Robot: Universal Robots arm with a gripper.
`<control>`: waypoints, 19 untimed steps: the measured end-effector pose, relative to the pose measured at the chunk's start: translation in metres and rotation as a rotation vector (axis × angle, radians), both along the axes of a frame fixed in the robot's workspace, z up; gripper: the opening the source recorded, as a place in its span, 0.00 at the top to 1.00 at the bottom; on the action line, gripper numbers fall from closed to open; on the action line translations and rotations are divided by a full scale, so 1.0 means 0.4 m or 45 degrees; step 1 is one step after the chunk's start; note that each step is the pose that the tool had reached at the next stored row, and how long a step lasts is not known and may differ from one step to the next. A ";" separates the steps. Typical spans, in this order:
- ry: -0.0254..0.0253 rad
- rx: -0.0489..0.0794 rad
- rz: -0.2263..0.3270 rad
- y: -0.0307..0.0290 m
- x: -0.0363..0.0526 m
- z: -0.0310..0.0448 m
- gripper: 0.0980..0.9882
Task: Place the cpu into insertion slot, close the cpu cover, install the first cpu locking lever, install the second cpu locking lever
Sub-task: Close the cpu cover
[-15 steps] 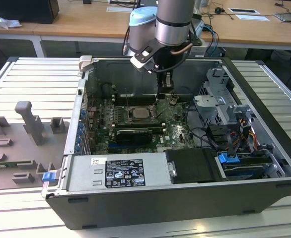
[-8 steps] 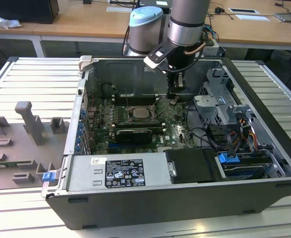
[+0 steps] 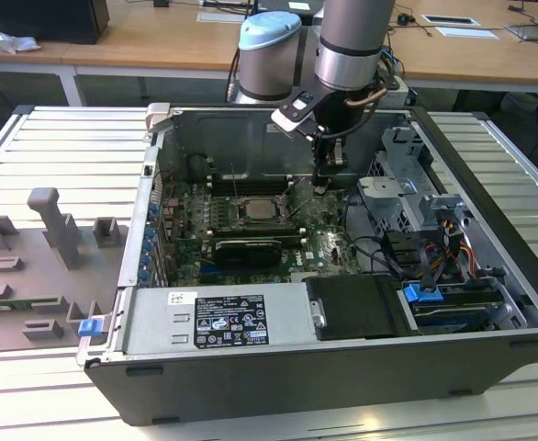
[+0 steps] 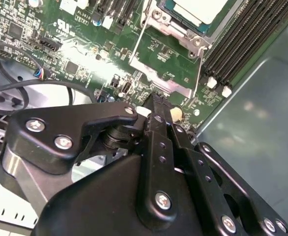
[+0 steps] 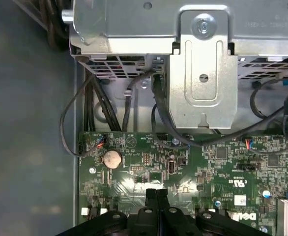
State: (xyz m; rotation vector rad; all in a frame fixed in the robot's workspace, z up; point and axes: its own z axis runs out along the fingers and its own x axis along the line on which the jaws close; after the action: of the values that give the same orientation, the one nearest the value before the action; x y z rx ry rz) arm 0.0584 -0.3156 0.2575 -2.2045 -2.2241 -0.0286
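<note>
The cpu [image 3: 253,209] lies with its silver top up in the insertion slot [image 3: 271,223] in the middle of the green board. In the second wrist view the cpu [image 4: 203,9] sits beside the silver cpu cover [image 4: 179,33], which stands open. Two thin wire levers [image 4: 135,45] run along the socket's sides. My gripper [image 3: 322,186] hangs just to the exterior view's right of the socket. Its black fingers are pressed together in both wrist views, gripper [image 4: 157,104], gripper [image 5: 157,192], tips close over the board by the socket's metal edge.
Black memory slots [image 4: 242,46] flank the socket. A long black card [image 3: 248,250] lies in front of it. A metal drive cage [image 5: 203,64] and loose black cables [image 5: 92,105] stand on the exterior view's right. A coin battery [image 5: 111,158] sits on the board. The case walls [image 3: 278,129] enclose everything.
</note>
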 end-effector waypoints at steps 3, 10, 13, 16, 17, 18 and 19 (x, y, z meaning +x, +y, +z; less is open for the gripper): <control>-0.0001 0.000 0.001 0.000 0.000 -0.012 0.99; 0.0000 0.000 0.008 0.000 -0.042 -0.016 0.99; 0.0000 0.000 0.016 0.000 -0.084 -0.017 0.99; 0.0000 0.000 0.027 0.000 -0.134 -0.018 0.99; 0.0000 0.000 0.030 0.000 -0.145 -0.019 0.99; 0.0000 0.000 0.031 0.000 -0.152 -0.019 0.99; -0.0001 0.000 0.032 0.000 -0.159 -0.020 0.99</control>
State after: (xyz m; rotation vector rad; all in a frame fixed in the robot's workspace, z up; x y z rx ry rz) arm -0.0052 -0.3156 0.2495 -2.1761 -2.2515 -0.0287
